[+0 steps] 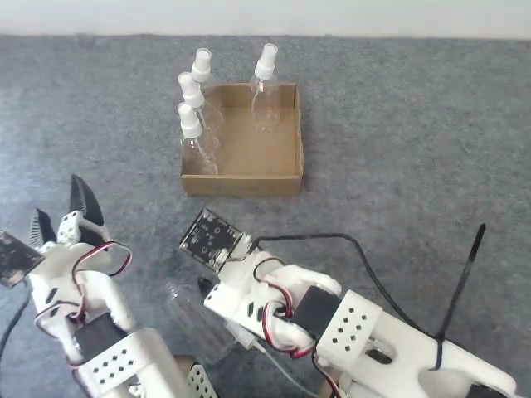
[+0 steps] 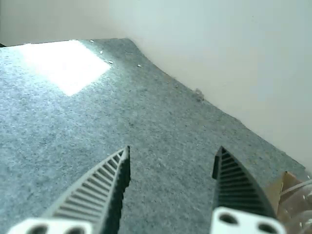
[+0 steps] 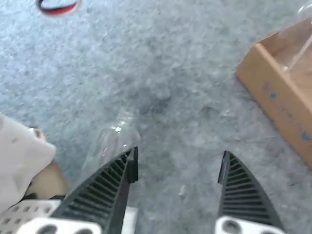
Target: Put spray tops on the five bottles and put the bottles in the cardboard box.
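Note:
The cardboard box (image 1: pixel 241 157) stands at the back middle of the grey carpet. Several clear bottles with white spray tops stand in it, three along one side (image 1: pixel 192 124) and one at the far corner (image 1: pixel 265 79). Another clear bottle (image 1: pixel 195 319) lies on its side on the carpet, its neck bare. My right gripper (image 3: pixel 179 161) is open well above the carpet, one finger next to that bottle (image 3: pixel 109 142). My left gripper (image 1: pixel 60 209) is open at the near left, holding nothing; the left wrist view shows it (image 2: pixel 170 168) over bare carpet.
A box corner (image 2: pixel 280 187) shows at the edge of the left wrist view, and the box wall (image 3: pixel 278 97) in the right wrist view. A black cable (image 1: pixel 373 274) loops beside the right arm. Carpet lies open on both sides of the box.

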You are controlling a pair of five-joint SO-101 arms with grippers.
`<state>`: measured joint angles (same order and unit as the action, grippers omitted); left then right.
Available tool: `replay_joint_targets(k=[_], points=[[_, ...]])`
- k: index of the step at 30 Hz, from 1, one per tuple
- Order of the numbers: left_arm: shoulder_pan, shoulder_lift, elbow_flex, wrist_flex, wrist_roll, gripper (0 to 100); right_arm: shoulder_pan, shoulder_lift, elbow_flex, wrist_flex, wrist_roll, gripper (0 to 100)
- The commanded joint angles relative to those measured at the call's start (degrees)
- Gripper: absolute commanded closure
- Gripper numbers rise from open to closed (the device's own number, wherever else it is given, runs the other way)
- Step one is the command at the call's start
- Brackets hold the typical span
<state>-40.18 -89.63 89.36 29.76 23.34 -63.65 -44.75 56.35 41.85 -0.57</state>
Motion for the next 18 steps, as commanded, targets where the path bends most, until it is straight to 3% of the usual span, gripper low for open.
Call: replay_joint_targets(k=[1, 9, 18], points=[[-0.9, -0.8, -0.8, -1.8, 0.9, 74, -1.7, -2.2, 0.1, 0.0, -1.1, 77.1], [-3.9, -0.8, -0.8, -3.1, 1.9, 74, -2.6, 0.2, 0.4, 0.0, -4.4, 77.1], [-10.3, -0.8, -1.0, -3.5, 6.1, 74, -4.4, 14.4, 0.4, -9.3, -4.2, 77.1]])
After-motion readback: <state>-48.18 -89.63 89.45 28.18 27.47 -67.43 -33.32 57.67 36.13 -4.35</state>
